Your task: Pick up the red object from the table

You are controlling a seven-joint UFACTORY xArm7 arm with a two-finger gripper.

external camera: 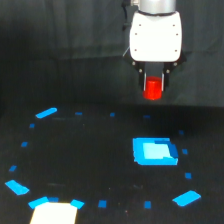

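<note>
White patch [54, 212] lowest; pincer [153, 85] hangs vertical, gripping red object [153, 90] above table [90, 160].

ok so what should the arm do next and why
Probably just hold the grip and rise a little more, or stop. The red object sits between the fingers of the gripper, well above the black table, so it looks already picked up, with the big blue rectangle below it.

The bench [90, 165] is flat and black. Small blue tape marks [46, 113] ring it, a larger blue rectangle [154, 152] lies right of centre, and a pale patch [54, 213] sits at the lower left edge.
</note>
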